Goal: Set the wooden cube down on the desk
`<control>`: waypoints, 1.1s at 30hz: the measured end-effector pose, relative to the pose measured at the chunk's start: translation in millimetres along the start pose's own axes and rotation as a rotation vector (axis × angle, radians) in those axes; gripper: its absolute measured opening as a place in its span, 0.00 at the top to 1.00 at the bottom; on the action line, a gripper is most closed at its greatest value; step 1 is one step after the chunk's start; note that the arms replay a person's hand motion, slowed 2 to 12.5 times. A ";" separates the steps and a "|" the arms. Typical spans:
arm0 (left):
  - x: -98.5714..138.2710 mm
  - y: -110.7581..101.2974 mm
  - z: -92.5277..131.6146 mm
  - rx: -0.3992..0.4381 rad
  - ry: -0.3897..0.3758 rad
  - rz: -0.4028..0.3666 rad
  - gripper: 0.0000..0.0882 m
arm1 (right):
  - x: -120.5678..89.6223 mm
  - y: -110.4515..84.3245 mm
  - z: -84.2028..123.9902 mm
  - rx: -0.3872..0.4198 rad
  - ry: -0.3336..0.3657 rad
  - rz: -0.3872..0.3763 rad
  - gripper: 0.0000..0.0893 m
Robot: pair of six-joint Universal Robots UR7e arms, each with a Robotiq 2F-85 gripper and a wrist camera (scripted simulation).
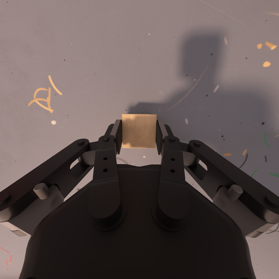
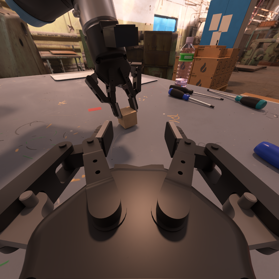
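The wooden cube is a light tan block clamped between the pads of my left gripper, which points down at the grey desk. In the right wrist view the left gripper holds the cube tilted, with its lowest corner at or just above the desk; I cannot tell if it touches. My right gripper is open and empty, low over the desk just in front of the cube.
Three screwdrivers lie at the right, with a water bottle behind them. A blue object lies at the right edge. A white tray sits at the back, and a red mark is left of the cube. Cardboard boxes stand beyond the desk.
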State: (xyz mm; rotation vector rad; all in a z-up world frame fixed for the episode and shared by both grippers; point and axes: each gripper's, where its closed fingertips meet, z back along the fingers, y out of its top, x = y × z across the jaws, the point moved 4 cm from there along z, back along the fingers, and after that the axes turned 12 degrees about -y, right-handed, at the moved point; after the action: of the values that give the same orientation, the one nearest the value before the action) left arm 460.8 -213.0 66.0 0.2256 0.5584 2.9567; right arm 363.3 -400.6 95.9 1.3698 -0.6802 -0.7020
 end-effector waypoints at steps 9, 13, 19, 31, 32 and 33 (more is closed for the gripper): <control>-1.5 0.4 -3.2 -0.005 0.003 -0.005 0.57 | 0.1 0.0 0.0 0.000 0.000 -0.001 0.32; -2.2 0.5 -3.8 -0.003 0.004 -0.004 0.56 | 0.1 0.1 0.1 0.001 0.000 -0.002 0.32; -2.3 0.3 -3.9 0.003 0.004 -0.004 0.56 | -0.1 0.1 0.1 0.001 0.001 -0.001 0.32; -1.9 0.5 -3.8 -0.002 0.010 -0.006 0.56 | -0.5 -0.1 0.0 -0.001 0.001 0.002 0.32; -1.9 0.5 -3.8 -0.003 0.009 -0.006 0.56 | -0.5 -0.1 0.0 -0.001 0.001 0.001 0.32; -2.0 0.6 -3.8 -0.004 0.009 -0.006 0.56 | -0.5 -0.1 0.0 0.000 0.001 0.001 0.32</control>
State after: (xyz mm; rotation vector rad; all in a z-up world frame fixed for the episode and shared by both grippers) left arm 462.1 -215.2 62.5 0.2105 0.5533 2.9539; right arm 362.9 -400.2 95.8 1.3691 -0.6798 -0.7002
